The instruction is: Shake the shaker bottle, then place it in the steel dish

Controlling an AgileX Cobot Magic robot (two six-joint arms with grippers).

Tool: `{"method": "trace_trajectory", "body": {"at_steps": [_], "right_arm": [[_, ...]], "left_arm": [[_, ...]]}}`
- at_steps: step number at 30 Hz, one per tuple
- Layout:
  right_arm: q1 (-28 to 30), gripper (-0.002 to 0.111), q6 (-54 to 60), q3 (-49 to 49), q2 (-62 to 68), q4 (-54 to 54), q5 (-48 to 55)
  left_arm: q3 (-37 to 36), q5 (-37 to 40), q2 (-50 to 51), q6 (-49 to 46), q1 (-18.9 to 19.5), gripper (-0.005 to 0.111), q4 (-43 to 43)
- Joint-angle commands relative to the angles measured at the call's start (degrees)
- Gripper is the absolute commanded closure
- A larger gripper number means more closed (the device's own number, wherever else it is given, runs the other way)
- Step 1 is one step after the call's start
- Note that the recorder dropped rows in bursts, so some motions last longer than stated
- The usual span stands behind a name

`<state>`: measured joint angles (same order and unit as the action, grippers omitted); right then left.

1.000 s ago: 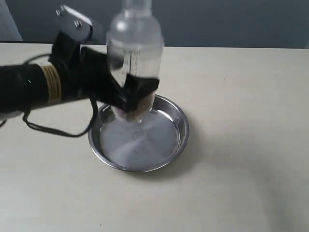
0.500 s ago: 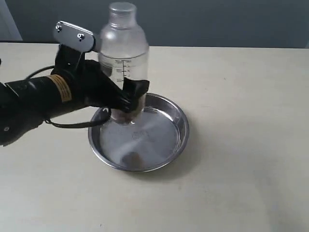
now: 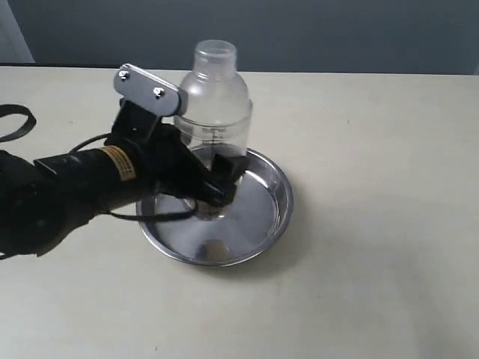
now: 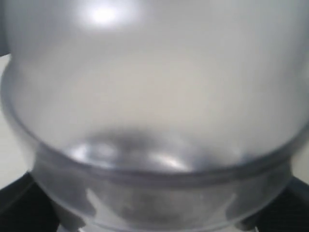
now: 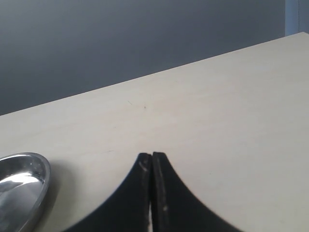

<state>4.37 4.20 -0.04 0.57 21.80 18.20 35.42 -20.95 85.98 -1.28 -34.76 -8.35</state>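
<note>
The shaker bottle point(image 3: 215, 105), clear with a frosted dome and round cap, stands upright over the steel dish point(image 3: 278, 196). Its base is in the air above the dish. My left gripper point(image 3: 211, 181) is shut on the bottle's lower body, one black finger point(image 3: 229, 169) showing in front. In the left wrist view the bottle point(image 4: 154, 96) fills the picture, with dark fingers point(image 4: 17, 205) at its sides. My right gripper point(image 5: 152, 157) is shut on nothing above the bare table, with the dish's rim point(image 5: 42, 180) off to one side.
The dish sits on a pale beige table point(image 3: 374, 149) with a dark wall behind. The left arm's black cable point(image 3: 161, 215) loops over the dish's near-left rim. A black cable loop point(image 3: 15, 123) lies at the far left edge.
The left gripper has brought the bottle a little lower over the dish.
</note>
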Motion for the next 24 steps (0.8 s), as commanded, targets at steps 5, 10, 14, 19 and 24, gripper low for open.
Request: {"method": "trace_trajectory", "body": {"at_steps": [5,10,14,19,24], "right_arm": [[0.18,0.109,0.23,0.04,-0.28,-0.07,-0.61],[0.18,0.109,0.23,0.04,-0.28,-0.07,-0.61],[0.18,0.109,0.23,0.04,-0.28,-0.07,-0.61],[0.18,0.109,0.23,0.04,-0.28,-0.07,-0.61],[0.18,0.109,0.23,0.04,-0.28,-0.07,-0.61]], "left_arm": [[-1.67,-7.49,-1.17,-0.37,1.19,0.106,-7.32],[-2.28,-5.39,-1.17,-1.95,0.85,0.106,-5.93],[-2.79,-6.2,-1.84,-2.05,0.8,0.106,-7.65],[-2.91,-3.51,-3.01,1.28,-0.21,0.106,13.23],[-2.44,-6.28,-1.2,1.28,2.07,0.106,-0.8]]}}
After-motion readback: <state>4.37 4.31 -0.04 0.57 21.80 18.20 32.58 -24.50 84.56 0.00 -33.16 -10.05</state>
